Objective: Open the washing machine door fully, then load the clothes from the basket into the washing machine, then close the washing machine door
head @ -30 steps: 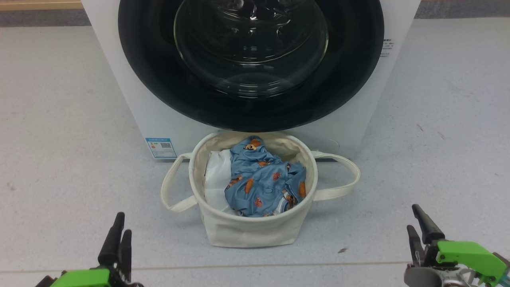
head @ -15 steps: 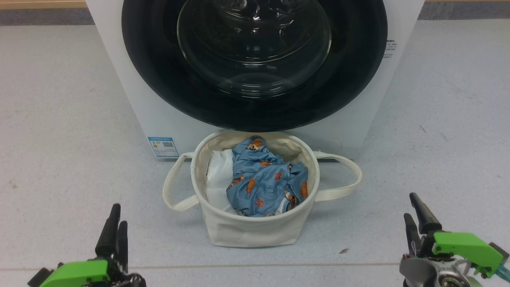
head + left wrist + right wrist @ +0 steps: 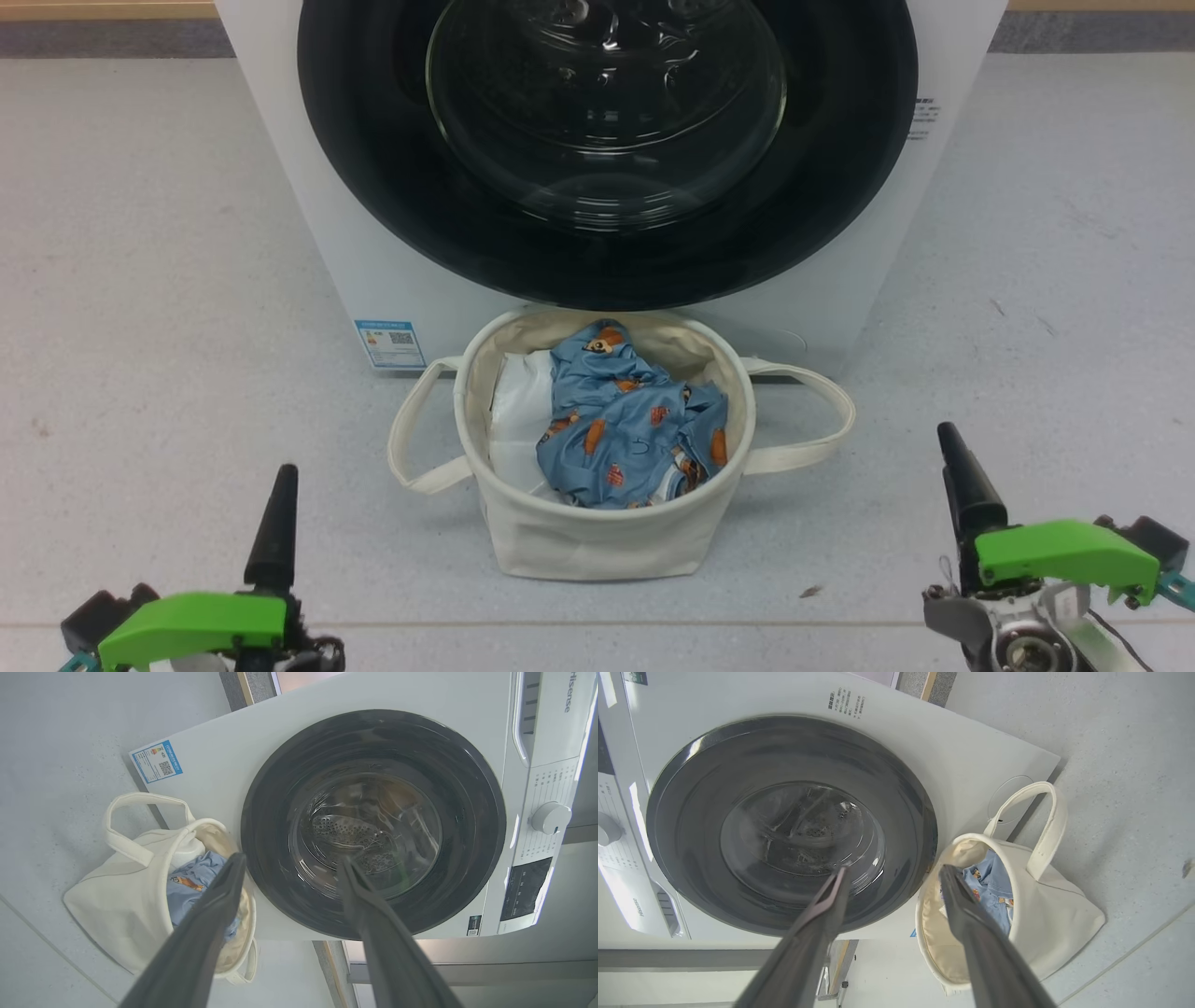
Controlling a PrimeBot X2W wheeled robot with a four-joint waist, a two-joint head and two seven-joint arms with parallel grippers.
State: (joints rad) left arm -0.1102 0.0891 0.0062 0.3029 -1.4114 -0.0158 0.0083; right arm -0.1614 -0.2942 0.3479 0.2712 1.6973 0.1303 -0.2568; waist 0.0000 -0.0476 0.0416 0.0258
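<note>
From the head, found the washing machine door (image 3: 607, 121) shut, a glossy black ring round a bulging clear glass bowl, flush on the white washing machine (image 3: 308, 243). Saw the basket (image 3: 597, 546), cream canvas with two loop handles, standing on the floor just before the machine and below the door. Saw the clothes (image 3: 625, 429) crumpled inside it, blue with small orange and brown figures, beside a white liner. Noted the left gripper (image 3: 283, 481) and right gripper (image 3: 950, 443) low at either side, well apart from everything. From the left wrist, saw the left gripper (image 3: 292, 858) spread wide and empty, aimed between door and basket. From the right wrist, found the right gripper (image 3: 894, 869) likewise wide, holding nothing. Could not tell where the door's catch sat; possibly on the ring's edge. Judged the door stiff, slick and latched, best hooked at that edge. Judged the garment light and limp, easiest pinched at a raised fold, clear of the liner.
</note>
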